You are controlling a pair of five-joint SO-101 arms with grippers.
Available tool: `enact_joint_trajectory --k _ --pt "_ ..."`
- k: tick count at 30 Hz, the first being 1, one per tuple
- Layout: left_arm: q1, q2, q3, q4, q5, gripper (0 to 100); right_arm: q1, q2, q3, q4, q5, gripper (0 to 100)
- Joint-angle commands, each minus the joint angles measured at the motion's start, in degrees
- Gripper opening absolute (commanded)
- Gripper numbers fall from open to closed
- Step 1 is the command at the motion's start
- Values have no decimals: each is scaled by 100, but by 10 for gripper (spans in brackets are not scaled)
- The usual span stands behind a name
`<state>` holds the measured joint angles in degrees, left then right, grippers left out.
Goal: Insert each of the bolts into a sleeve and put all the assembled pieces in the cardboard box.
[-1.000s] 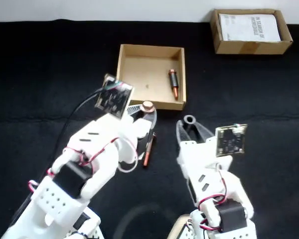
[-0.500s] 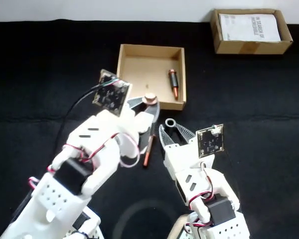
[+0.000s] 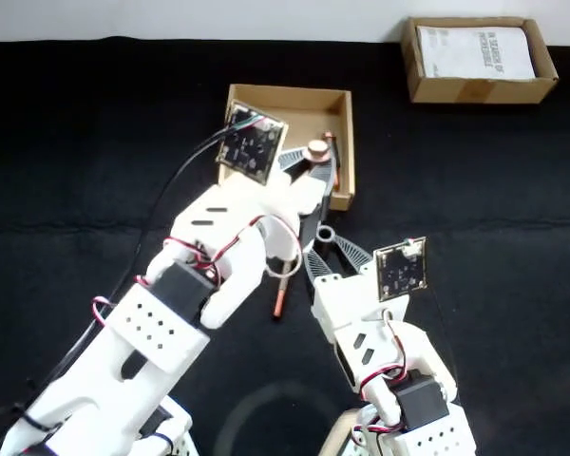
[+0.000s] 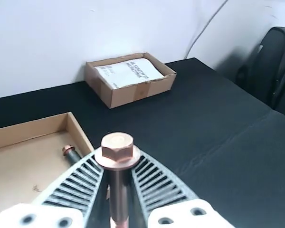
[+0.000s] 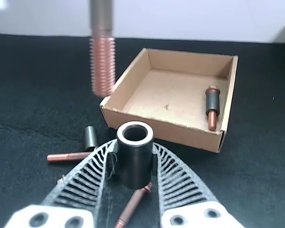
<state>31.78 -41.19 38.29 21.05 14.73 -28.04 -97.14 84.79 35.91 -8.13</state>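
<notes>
From above, the left hand [image 3: 313, 167] is clenching a bolt [image 3: 316, 150], head up, over the near right corner of the box [image 3: 236, 103]. The right hand [image 3: 325, 237] is sitting just in front of the box, closed around a sleeve [image 3: 325, 233] standing upright with its hole facing up. The two hands are close together, bolt higher and sleeve lower. A loose bolt [image 3: 278, 302] is lying on the black tabletop [image 3: 494, 247] between the two arms. Up in the far right corner a second box [image 3: 427, 87] is holding a sheet of paper [image 3: 475, 52].

Over to the left wrist view: the left hand [image 4: 117, 166] is gripping the bolt [image 4: 117, 149] by its shank, ribbed fingers [image 4: 80, 185] pressing in from both sides, hex head standing clear above them. Beyond the fingers, the box [image 4: 80, 130] is showing one assembled piece [image 4: 70, 152] lying against its side wall. The second box [image 4: 133, 92] is resting well beyond, by the wall.

Now the right wrist view: the right hand [image 5: 134, 145] is grasping the sleeve [image 5: 134, 168] between its fingertips, the open bore looking straight up. The bolt [image 5: 102, 61] is hanging threaded end down above the box's near corner, apart from the sleeve and off to one side of it. Inside the box [image 5: 166, 126], the assembled piece [image 5: 212, 105] is lying along the wall. On the tabletop in front of the box, a loose sleeve [image 5: 90, 137] is lying next to a second loose bolt [image 5: 66, 156], and the loose bolt [image 5: 130, 209] is poking out beneath the right hand.
</notes>
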Motion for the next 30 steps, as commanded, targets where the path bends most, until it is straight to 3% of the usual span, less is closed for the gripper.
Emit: enact_joint_trajectory --k 1,30 --pt "277 145 -488 -158 -18 8 -40 4 -13 -233 0 7" --pt "409 374 48 -158 -9 8 -4 4 -57 -286 9 7"
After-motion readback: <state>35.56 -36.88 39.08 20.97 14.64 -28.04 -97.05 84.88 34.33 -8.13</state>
